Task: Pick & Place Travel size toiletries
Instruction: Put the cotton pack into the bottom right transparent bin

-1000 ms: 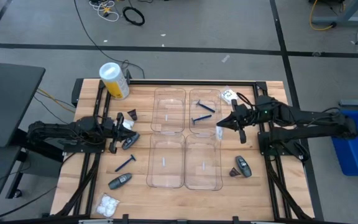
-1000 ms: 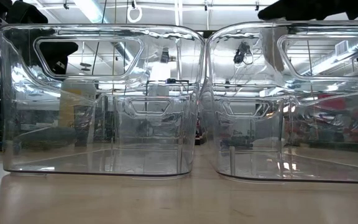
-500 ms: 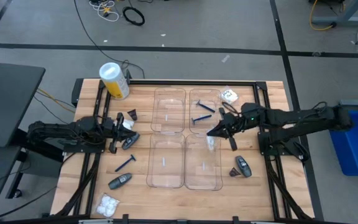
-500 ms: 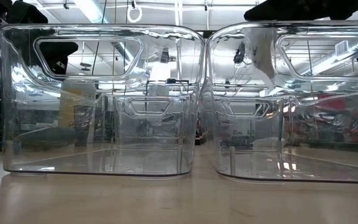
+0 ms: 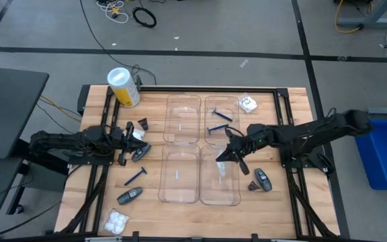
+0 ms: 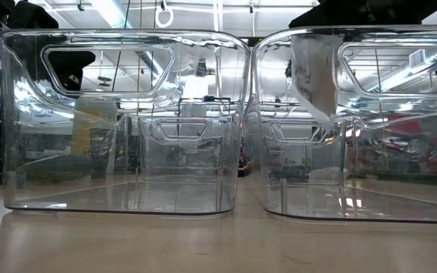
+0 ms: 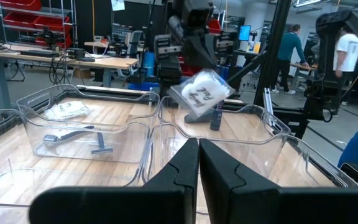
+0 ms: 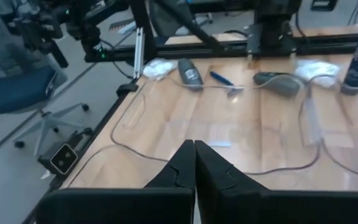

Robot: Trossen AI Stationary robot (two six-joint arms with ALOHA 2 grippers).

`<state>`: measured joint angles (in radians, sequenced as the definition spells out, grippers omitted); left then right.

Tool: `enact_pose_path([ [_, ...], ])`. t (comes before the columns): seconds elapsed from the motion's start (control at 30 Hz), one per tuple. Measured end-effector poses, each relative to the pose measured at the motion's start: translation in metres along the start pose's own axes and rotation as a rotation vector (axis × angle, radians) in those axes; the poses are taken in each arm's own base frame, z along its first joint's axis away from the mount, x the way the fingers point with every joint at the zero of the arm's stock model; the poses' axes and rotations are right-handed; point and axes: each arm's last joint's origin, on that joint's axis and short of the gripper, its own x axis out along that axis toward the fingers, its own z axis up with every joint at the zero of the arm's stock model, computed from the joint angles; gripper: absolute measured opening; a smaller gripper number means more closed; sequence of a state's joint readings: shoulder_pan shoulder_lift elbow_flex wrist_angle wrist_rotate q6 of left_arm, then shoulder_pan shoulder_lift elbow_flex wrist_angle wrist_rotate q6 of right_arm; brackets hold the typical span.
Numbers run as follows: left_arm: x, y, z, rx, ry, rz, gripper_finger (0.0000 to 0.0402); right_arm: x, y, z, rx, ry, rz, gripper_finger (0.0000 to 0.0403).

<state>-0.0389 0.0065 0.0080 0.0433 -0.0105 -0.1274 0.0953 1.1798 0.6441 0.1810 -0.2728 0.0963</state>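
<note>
**Right arm holds packet over tray**

On the wooden desk (image 5: pixel 180 215), the right gripper (image 5: pixel 224 156) hangs above the near right clear tray (image 5: pixel 219 195), fingers pinching a small white packet (image 5: pixel 222 168) that dangles inside it. The left gripper (image 5: pixel 132 142) waits beside a grey tube (image 5: pixel 140 154), fingers pressed together.

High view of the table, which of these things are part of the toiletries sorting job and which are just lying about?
Part of the job:
- white packet hanging from the right gripper over a clear tray
- two blue razors in a tray
- loose blue razor
- grey tubes
- dark cone piece
- packets

Just lying about:
- yellow-and-white cylinder
- floor cables
</note>
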Motion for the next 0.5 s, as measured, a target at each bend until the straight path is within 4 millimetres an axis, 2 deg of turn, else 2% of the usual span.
enact_pose_path([
  [0.5, 0.0, 0.0, 0.0, 0.0, 0.0, 0.0, 0.0022, 0.033, -0.003, -0.031, 0.031, 0.162, 0.007, 0.0001],
])
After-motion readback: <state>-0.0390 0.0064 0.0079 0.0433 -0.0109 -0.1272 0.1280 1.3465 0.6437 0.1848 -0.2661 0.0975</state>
